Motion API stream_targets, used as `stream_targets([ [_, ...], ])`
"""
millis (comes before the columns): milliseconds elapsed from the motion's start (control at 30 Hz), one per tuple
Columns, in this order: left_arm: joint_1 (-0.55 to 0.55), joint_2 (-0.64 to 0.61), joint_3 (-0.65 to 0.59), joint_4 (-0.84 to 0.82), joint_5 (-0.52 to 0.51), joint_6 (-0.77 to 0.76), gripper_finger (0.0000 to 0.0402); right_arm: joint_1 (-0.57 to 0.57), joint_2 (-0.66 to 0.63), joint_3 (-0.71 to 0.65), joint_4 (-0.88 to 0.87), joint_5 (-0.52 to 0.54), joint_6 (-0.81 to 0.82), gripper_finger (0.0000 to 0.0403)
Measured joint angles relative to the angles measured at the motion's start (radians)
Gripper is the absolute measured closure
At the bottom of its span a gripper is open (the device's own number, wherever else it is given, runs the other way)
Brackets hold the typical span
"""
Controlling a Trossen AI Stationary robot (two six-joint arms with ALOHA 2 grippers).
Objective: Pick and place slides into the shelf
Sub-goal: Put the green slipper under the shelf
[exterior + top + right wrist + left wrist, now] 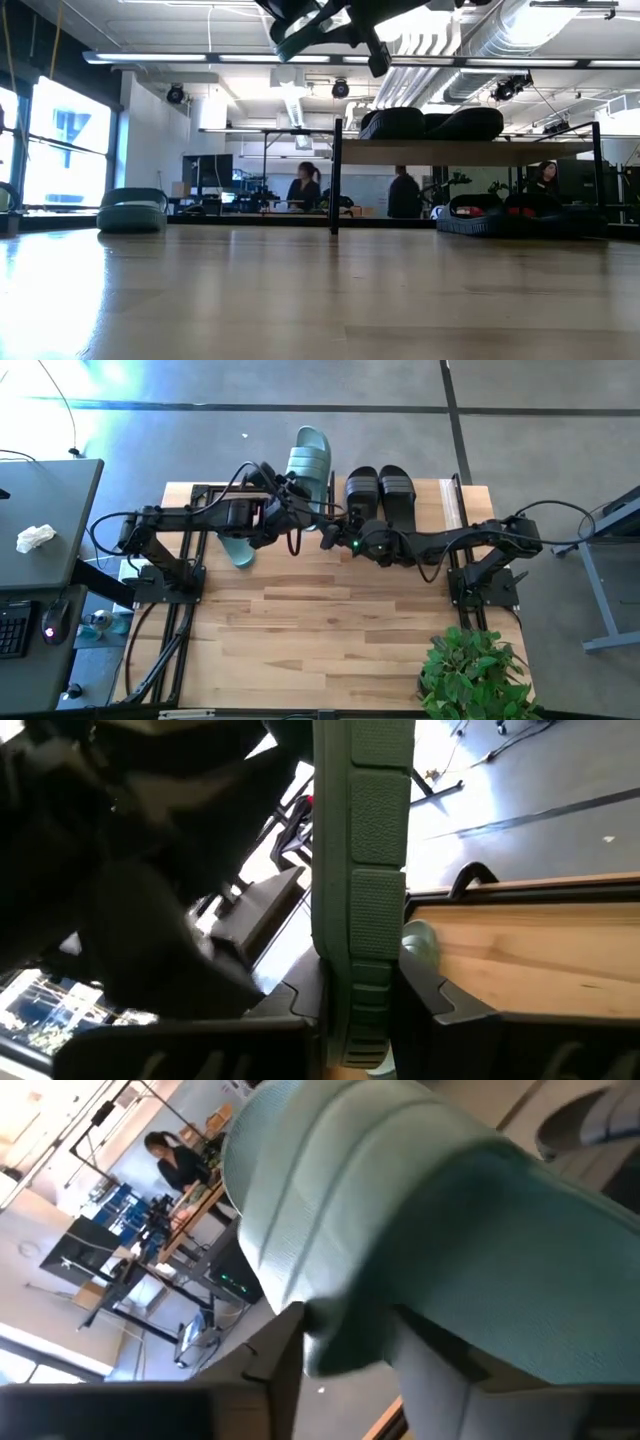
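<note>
A sage-green slide hangs in the air over the table's far edge, between my two grippers. My right gripper is shut on it. My left gripper is open, and its fingers flank the slide's rim. The second green slide lies sole down on the table under the left arm. The shelf stands at the far right. One black pair rests on its top board and another black pair lies under it. My left gripper has a lump of the green slide's rim between its fingers; I cannot tell whether they touch it. My right gripper pinches the sole's edge between its two fingers, across the sole's thickness, coming level from the table's right. The slide is held roughly level, sole down, lifted clear of the table.
A potted plant fills the near right corner. A desk with a keyboard stands beyond the table's left edge. The bare wood of the table's near half is free. People stand in the room beyond the table.
</note>
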Motion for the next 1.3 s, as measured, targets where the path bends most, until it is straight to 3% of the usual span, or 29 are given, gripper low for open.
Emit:
stream_targets([
  [267,-0.067,-0.01,-0.001,-0.039,-0.152,0.031,0.0186,-0.004,0.0,0.0,-0.015,-0.006,-0.006,0.0365],
  [433,-0.12,-0.071,-0.001,-0.058,-0.18,-0.012,0.0166,-0.003,-0.032,0.0,-0.107,-0.137,0.006,0.0365],
  [767,-0.163,-0.221,-0.001,-0.102,-0.125,-0.041,0.0184,0.007,-0.182,0.0,-0.507,-0.589,0.058,0.0367],
  [1133,-0.163,-0.269,0.0,-0.166,-0.054,-0.134,0.0212,0.151,-0.241,0.0,-0.942,-0.946,0.114,0.0367],
  [1300,-0.163,-0.267,0.0,-0.201,0.008,-0.187,0.0222,0.214,-0.238,-0.054,-0.95,-1.034,0.197,0.0367],
])
